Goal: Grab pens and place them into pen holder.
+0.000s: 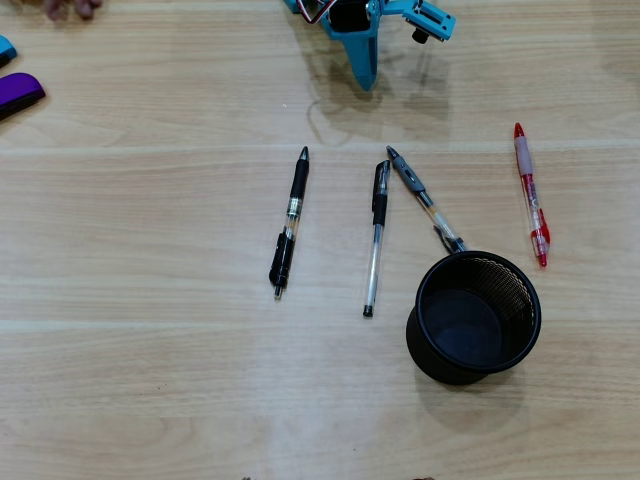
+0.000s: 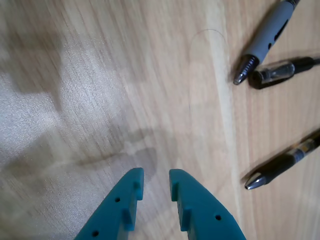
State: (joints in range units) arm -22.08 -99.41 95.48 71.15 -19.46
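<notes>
Seemingly empty pen holder (image 1: 425, 345), four pens (image 1: 289, 222) on table beside it, jaws (image 2: 156, 176) slightly parted, gripping nothing

Below our gripper (image 2: 155, 181) we see bare wood; the grey pen (image 2: 265, 41), capped pen (image 2: 280, 72) and black pen (image 2: 282, 165) crowd the wrist view's right.

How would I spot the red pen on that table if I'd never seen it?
In the overhead view, find the black mesh pen holder at lower right. Just above its right side lies the red pen, alone and clear of the cup. It is the only red one; the other pens are black, grey or clear.
</notes>
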